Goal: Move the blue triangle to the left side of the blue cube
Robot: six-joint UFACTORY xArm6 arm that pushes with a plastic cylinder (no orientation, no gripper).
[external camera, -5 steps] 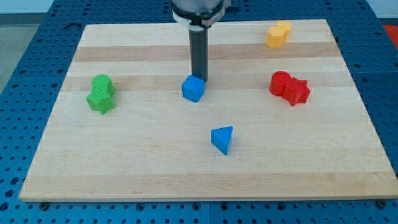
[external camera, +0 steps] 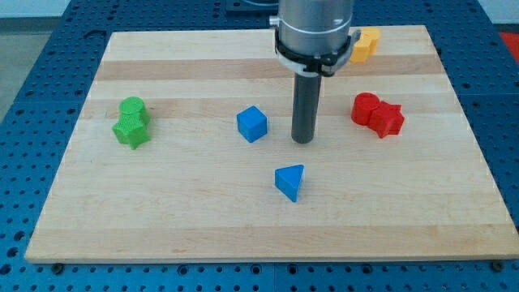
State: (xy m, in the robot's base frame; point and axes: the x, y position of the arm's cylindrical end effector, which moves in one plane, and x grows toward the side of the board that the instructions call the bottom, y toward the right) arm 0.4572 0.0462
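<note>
my tip (external camera: pixel 303 140), the end of a smooth dark rod without fingers, rests mid-board on the pale wooden board (external camera: pixel 162 211), right of the glossy blue plastic cube (external camera: pixel 252 124) and above the blue plastic triangle (external camera: pixel 289 181), touching neither.

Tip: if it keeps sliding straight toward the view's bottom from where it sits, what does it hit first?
Probably the blue triangle: it lies just below my tip, slightly to the view's left, so contact may be glancing. The blue cube sits off to the left, outside that line.

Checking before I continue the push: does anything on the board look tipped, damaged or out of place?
Nothing stands out. My tip is between the blue cube and the blue triangle, touching neither; both sit flat.
</note>
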